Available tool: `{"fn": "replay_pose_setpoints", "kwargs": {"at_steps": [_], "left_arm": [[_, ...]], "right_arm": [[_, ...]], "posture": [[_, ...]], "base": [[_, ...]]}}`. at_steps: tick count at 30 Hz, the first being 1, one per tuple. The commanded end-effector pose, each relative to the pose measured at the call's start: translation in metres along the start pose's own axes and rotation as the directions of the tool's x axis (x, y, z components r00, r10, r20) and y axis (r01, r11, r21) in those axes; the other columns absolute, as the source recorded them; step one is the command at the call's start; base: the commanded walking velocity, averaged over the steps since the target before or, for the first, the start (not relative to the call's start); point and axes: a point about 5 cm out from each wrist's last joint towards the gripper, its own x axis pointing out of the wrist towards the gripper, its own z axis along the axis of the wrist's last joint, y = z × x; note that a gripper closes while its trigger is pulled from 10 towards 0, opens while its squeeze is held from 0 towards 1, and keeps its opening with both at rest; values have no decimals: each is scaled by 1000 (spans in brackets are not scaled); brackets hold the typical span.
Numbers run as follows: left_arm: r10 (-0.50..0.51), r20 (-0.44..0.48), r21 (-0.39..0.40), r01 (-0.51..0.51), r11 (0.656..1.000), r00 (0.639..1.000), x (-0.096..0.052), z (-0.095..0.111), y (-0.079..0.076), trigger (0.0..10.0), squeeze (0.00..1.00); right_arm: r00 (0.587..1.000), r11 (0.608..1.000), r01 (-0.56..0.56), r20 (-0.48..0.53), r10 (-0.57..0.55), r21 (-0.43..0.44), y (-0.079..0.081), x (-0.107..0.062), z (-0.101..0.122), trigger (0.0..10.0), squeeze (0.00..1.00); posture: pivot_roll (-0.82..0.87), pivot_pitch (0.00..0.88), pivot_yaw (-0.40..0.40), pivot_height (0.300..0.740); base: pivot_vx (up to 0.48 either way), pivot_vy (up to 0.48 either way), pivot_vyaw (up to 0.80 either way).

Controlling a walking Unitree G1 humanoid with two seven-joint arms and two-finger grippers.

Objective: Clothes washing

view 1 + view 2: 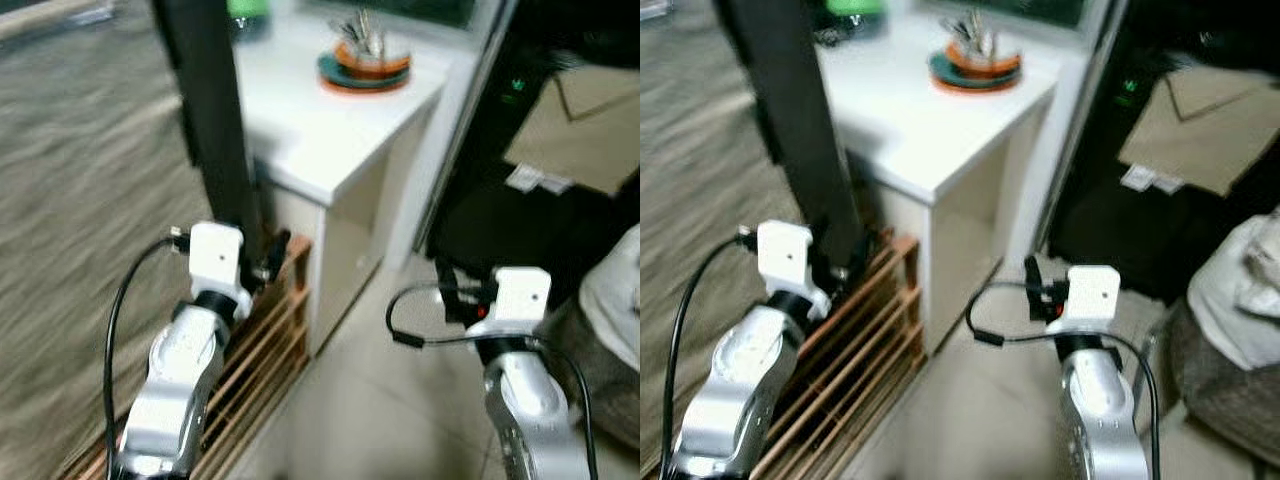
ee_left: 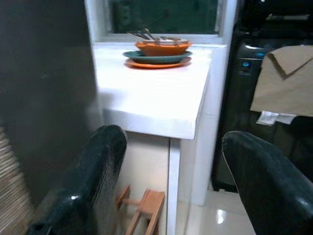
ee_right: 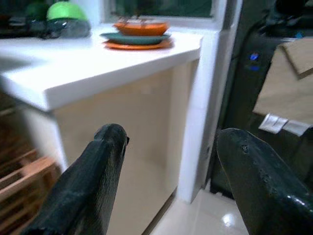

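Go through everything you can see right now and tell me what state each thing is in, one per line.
Left hand: open, holding nothing, raised before the white counter.
Right hand: open, holding nothing.
White counter: carries stacked dishes.
Orange bowl: upright on a teal plate over an orange plate, utensils inside.
Tan cloth: draped over the dark appliance.
Wooden slatted rack: leaning against the counter side.

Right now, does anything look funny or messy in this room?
A little. A tan cloth hangs crooked over the front of the dark machine, and dirty-looking stacked dishes sit on the white counter. Nothing looks spilled or broken.
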Motion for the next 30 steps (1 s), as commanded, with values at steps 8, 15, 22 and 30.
{"fn": "replay_pose_setpoints", "kwargs": {"at_steps": [8, 15, 22, 30], "left_arm": [[13, -1, 4, -13, 1000, 1000, 0, 2, 4, 10000, 0], [4, 7, 10, -4, 1000, 1000, 1, 6, 4, 10000, 0], [-15, 46, 29, 14, 999, 999, 6, 18, 5, 10000, 0], [29, 66, 23, -30, 999, 997, 13, 27, 15, 10000, 0]], "right_arm": [[1000, 1000, -12, 6, 12, 10, 6, 1, 2, 10000, 0], [1000, 999, -13, 9, 13, 34, 7, 0, 3, 10000, 0], [998, 998, -29, 64, 26, 52, 10, 1, 14, 10000, 0], [989, 992, -106, 109, 98, 70, 24, 8, 34, 10000, 0]], "posture": [[-48, 0, 1, 740], [-48, 0, 5, 740], [-45, 0, 16, 740], [-45, 0, 19, 740]], "base": [[346, 0, -200], [345, 0, -800], [346, 0, -771], [326, 0, -74]]}}
